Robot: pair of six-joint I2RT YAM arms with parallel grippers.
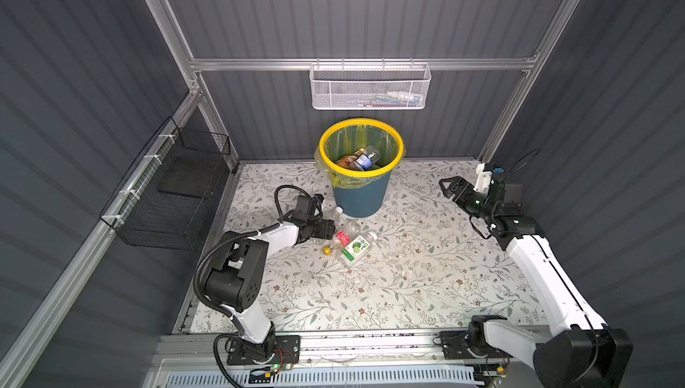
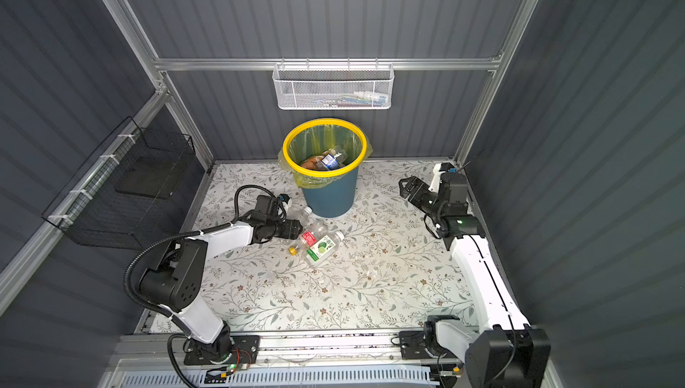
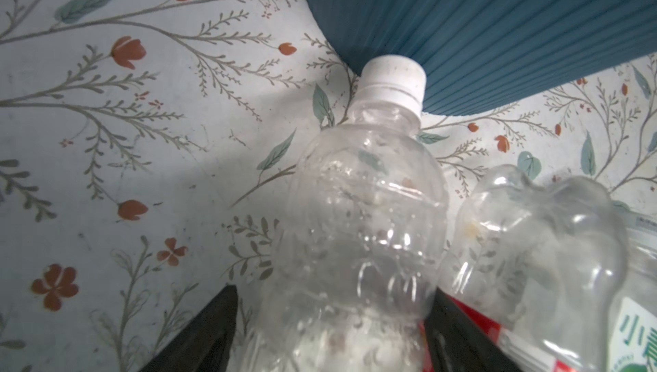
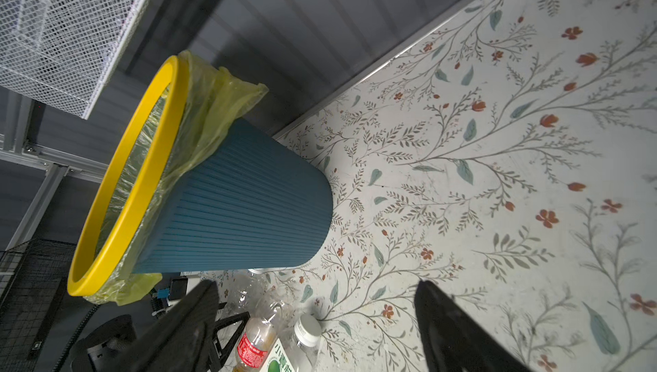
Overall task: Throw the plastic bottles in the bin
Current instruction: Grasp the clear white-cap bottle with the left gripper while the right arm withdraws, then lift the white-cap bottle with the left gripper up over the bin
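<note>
**Left pincer astride a clear bottle at the foot of the bin**

The bin point(image 1: 361, 197) stands upright on the tabletop point(image 1: 426, 286) at the middle of its far edge, close to the back wall. Several bottles point(image 1: 365, 160) already lie inside its yellow-rimmed liner.

Three bottles lie on their sides in a tight cluster just in front of the bin, a little toward the left edge:
- a clear bottle point(image 3: 362, 210) with a white cap;
- a red-label bottle point(image 1: 340, 237) with a yellow cap;
- a green-label bottle point(image 1: 356, 247) with a white cap.

The clear bottle's cap points at the bin's foot. The left wrist view shows it against the ribbed wall, though contact cannot be told.

The left pincer point(image 3: 334, 288) lies low over the tabletop, one finger on either side of the clear bottle's body. Whether the fingers already press it cannot be told. The red-label bottle lies just beside one finger.

The right pincer point(image 4: 314, 285) hangs near the far right corner, clear of the surface and facing the bin. Its fingers are wide apart with nothing between them.

From the cluster to the near edge, and across to the right edge, the flowered surface lies bare. A white mesh basket point(image 1: 369, 89) hangs on the back wall above the bin. A black wire basket point(image 1: 174, 197) hangs beyond the left edge.
</note>
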